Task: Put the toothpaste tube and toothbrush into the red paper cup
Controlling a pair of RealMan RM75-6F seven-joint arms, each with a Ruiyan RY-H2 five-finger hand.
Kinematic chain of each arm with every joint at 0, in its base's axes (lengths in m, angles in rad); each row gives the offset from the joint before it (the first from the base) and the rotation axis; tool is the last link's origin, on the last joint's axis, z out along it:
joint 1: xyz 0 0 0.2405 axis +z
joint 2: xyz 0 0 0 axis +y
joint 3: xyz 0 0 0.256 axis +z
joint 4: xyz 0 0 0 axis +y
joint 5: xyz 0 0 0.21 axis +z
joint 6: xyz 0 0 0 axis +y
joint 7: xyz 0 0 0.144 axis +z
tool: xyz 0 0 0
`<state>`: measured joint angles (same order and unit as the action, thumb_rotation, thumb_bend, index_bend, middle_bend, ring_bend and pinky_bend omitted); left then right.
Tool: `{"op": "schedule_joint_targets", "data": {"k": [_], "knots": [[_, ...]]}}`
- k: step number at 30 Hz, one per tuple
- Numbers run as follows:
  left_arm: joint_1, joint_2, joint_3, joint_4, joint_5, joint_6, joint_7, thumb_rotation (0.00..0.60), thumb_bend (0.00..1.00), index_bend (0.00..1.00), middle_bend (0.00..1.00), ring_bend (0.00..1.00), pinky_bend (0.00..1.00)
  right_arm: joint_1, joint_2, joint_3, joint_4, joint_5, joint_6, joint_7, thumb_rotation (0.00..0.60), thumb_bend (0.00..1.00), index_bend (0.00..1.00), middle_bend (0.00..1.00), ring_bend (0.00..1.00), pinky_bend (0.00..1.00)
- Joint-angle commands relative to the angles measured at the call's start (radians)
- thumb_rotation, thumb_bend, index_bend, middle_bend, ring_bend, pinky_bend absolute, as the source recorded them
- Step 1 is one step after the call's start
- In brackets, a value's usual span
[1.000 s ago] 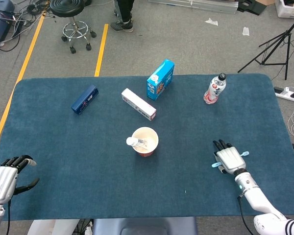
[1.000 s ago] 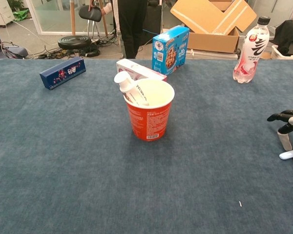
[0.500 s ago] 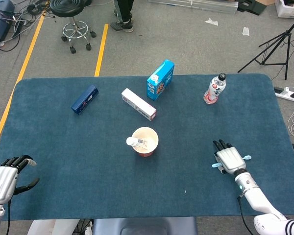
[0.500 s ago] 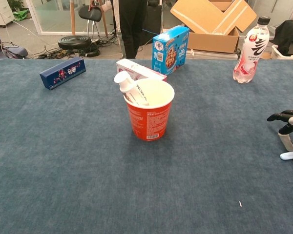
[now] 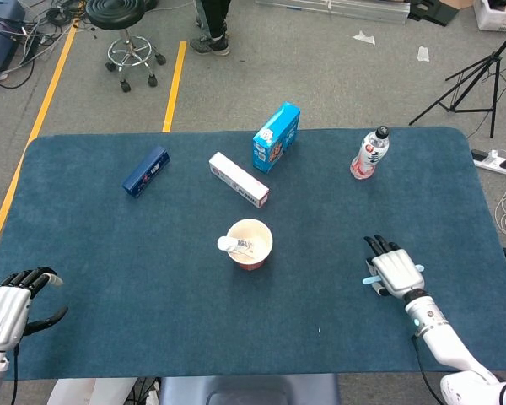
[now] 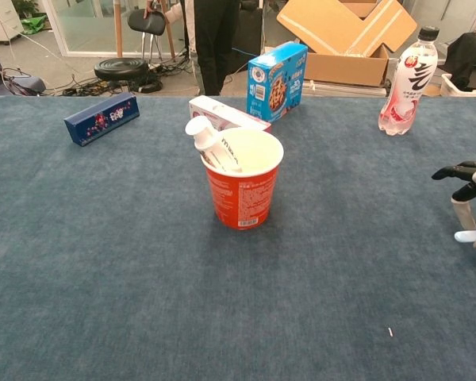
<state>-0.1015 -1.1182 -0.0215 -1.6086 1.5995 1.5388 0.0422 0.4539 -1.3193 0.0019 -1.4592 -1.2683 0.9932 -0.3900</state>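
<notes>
left hand [image 5: 2, 314]: palm down, fingers loosely apart | right hand [image 5: 395, 272]: palm down, fingers curled over a thin light-blue stick

toothpaste tube [image 6: 209, 144] leaning in red paper cup [image 6: 242, 194]

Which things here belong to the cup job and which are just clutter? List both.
Job: red paper cup; toothpaste tube standing in it; toothbrush under the right hand.

Clutter: dark blue box, white-pink box, light blue box, drink bottle.

Toothbrush [image 5: 370, 279] mostly under right hand [image 5: 395, 272].
</notes>
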Motion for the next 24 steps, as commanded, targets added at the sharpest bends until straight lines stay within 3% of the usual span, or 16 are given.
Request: {"op": "schedule_joint_targets", "data": {"k": [1,24], "knots": [[0.0,0.0,0.0,0.0,0.001,0.0,0.0,0.6,0.15,0.44,0.37,0.37,0.42,-0.001,0.017,0.009,-0.026,-0.008,0.014,0.009,0.6,0.22,0.6,0.1,0.0,0.23],[0.001,0.003,-0.001,-0.002,-0.001,0.003,-0.006,0.6,0.15,0.44,0.37,0.37,0.42,0.032,0.089,0.114,-0.227,-0.08,0.122,0.066,0.6,0.22,0.6,0.1,0.0,0.23]]}}
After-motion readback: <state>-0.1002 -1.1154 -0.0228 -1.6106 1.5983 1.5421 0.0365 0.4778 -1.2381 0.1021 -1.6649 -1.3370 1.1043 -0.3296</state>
